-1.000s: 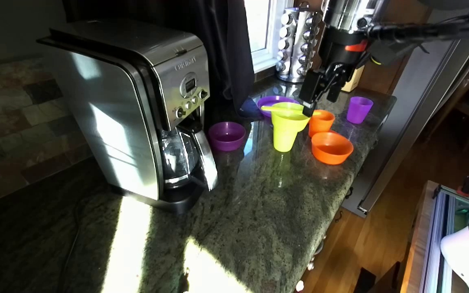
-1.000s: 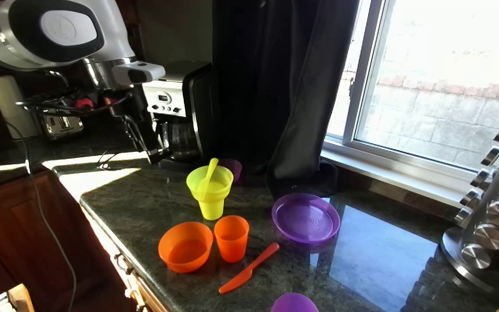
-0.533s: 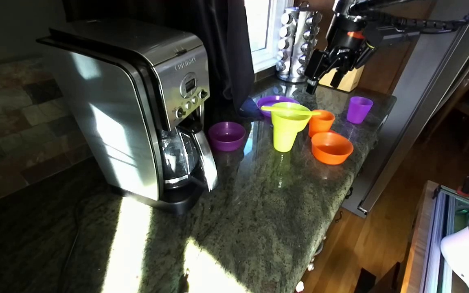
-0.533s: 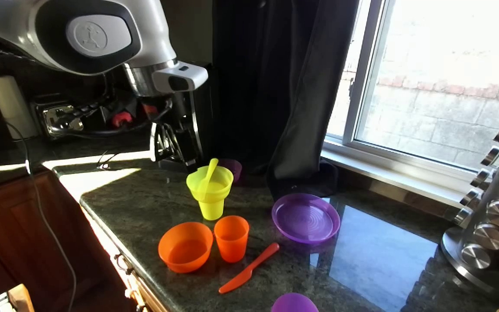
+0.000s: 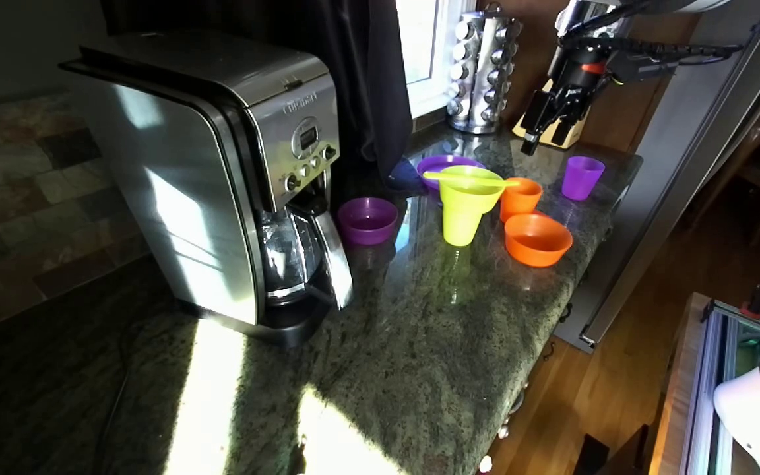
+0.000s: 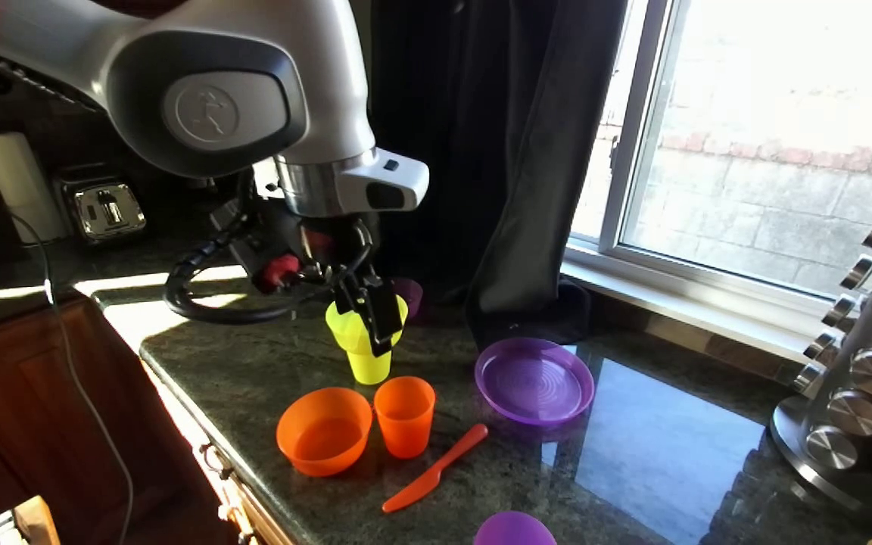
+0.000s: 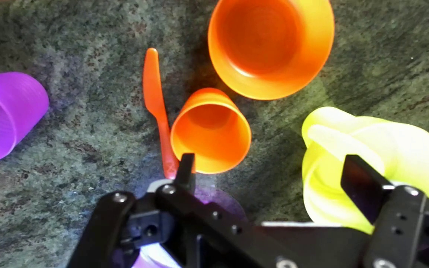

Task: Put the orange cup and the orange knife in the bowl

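Above a dark stone counter [image 5: 433,330], the gripper [image 7: 273,175] hangs with its two fingers spread wide. Seen from the wrist, a tall yellow-green cup [image 5: 462,214] crowds 3 o'clock, beneath one finger, a yellow-green utensil [image 5: 472,179] across its rim. Farther out, a purple cup [image 7: 21,111] stands just past 9. In an exterior view, a purple bowl [image 5: 368,231] sits at the yellow-green cup's 9 o'clock, a coffee maker [image 5: 202,191] past it, and a rack of jars [image 5: 482,72] well apart at 12.

Below the fingers in the wrist view, the upright orange cup [image 7: 210,130] is at 10 o'clock, its rim partly hidden by the other fingertip; in both exterior views the two are apart. The orange knife [image 7: 156,109] lies just beside it, also at 10. The orange bowl [image 7: 270,48] sits at 12.

A second ago the gripper hung before the coffee maker in an exterior view; now it covers part of the yellow-green cup [image 6: 369,367] there. The orange cup, orange knife and orange bowl have stayed put.
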`<state>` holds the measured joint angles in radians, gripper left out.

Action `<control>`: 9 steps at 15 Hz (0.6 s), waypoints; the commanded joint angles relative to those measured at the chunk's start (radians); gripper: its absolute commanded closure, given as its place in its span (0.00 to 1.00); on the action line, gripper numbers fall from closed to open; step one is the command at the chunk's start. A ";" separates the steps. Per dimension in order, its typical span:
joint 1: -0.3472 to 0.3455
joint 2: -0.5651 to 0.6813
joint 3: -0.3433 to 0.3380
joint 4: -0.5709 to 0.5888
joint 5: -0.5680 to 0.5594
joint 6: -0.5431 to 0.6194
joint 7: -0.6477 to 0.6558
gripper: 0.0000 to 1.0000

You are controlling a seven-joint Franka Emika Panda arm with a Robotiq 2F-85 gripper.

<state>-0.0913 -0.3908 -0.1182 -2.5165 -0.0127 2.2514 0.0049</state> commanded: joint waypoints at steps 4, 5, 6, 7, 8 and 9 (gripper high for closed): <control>-0.026 0.108 -0.078 0.002 0.033 0.098 -0.140 0.00; -0.026 0.075 -0.057 0.001 0.011 0.058 -0.115 0.00; -0.031 0.088 -0.062 0.001 0.011 0.074 -0.117 0.00; -0.034 0.097 -0.064 0.002 0.012 0.081 -0.118 0.00; -0.035 0.103 -0.065 0.002 0.012 0.082 -0.118 0.00; -0.035 0.104 -0.065 0.003 0.013 0.082 -0.118 0.00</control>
<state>-0.1167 -0.2869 -0.1923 -2.5144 -0.0039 2.3351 -0.1108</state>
